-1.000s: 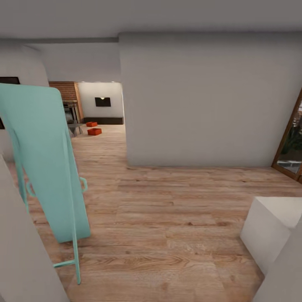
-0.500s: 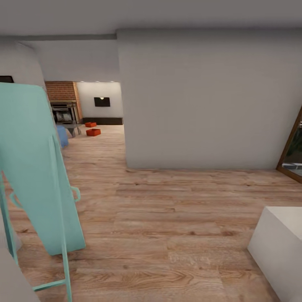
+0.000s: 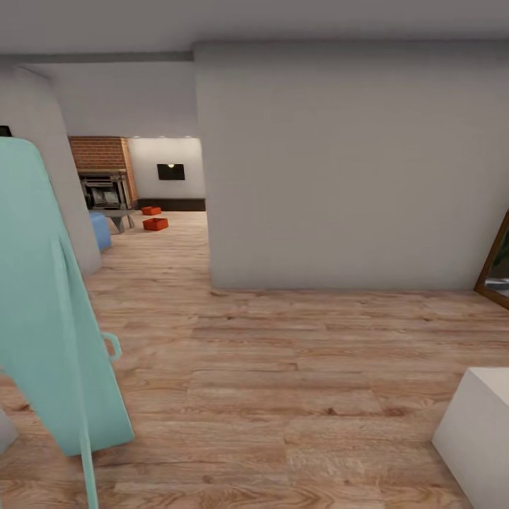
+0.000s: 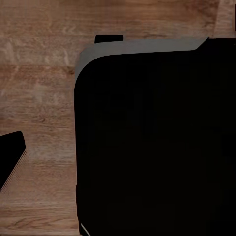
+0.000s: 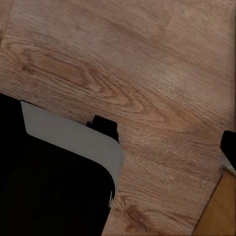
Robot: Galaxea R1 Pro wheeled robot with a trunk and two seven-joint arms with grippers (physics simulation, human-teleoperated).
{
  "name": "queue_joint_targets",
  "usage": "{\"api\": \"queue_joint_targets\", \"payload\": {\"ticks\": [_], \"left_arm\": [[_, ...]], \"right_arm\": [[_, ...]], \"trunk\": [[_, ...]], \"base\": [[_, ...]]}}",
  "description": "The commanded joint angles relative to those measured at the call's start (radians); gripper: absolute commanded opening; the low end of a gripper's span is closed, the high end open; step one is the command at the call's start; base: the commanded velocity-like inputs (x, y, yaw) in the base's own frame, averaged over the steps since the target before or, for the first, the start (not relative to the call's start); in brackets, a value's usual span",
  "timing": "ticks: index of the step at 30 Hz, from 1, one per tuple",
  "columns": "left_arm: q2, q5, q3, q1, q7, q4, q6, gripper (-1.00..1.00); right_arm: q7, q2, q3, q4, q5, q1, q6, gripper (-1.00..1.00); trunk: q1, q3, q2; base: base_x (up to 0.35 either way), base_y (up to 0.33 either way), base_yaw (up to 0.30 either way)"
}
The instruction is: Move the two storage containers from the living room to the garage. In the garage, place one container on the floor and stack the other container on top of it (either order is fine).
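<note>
My head camera looks across a light wood-plank floor (image 3: 283, 367) toward a doorway at the far left; through it, well ahead of me, sit the two storage containers (image 3: 155, 224), small and orange-red, both on the planks of the living room (image 3: 134, 191); the nearer one is a little to the right of the farther one (image 3: 150, 211), the two apart but near each other; they lie far beyond the reach of either pincer. Behind them stands a red brick fireplace (image 3: 102, 173) with a dark opening; a blue seat edge (image 3: 100, 230) shows beside the wall corner; a dark strip runs along the base of the white back wall (image 3: 170, 166), which carries a small black panel.

A broad grey wall (image 3: 339, 170) takes up the middle of the head view; a tall turquoise panel (image 3: 49, 311) on a thin frame leans close at my left; a white block (image 3: 481, 431) sits low at my right; a brown-framed glass door (image 3: 498, 272) shows at the right edge.

Each wrist camera looks down on planks, with a big black rounded body (image 4: 157, 142) in the left wrist view and one like it (image 5: 54, 182) in the right; whether my left pincer or my right pincer stands apart or together I cannot tell.
</note>
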Motion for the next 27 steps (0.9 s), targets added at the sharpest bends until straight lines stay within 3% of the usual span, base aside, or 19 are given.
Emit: {"api": "queue_joint_targets", "payload": {"ticks": [1,27], "left_arm": [[0.0,0.001,0.0,0.0,0.002,-0.001,0.0,1.0],[0.0,0.001,0.0,0.0,0.002,-0.001,0.0,1.0]], "right_arm": [[0.0,0.001,0.009,0.003,-0.01,-0.001,-0.006,1.0],[0.0,0.001,0.009,0.003,-0.012,-0.001,-0.006,1.0]], "trunk": [[0.001,-0.001,0.0],[0.001,-0.001,0.0]], "base": [[0.323,0.0,0.0],[0.323,0.0,0.0]]}}
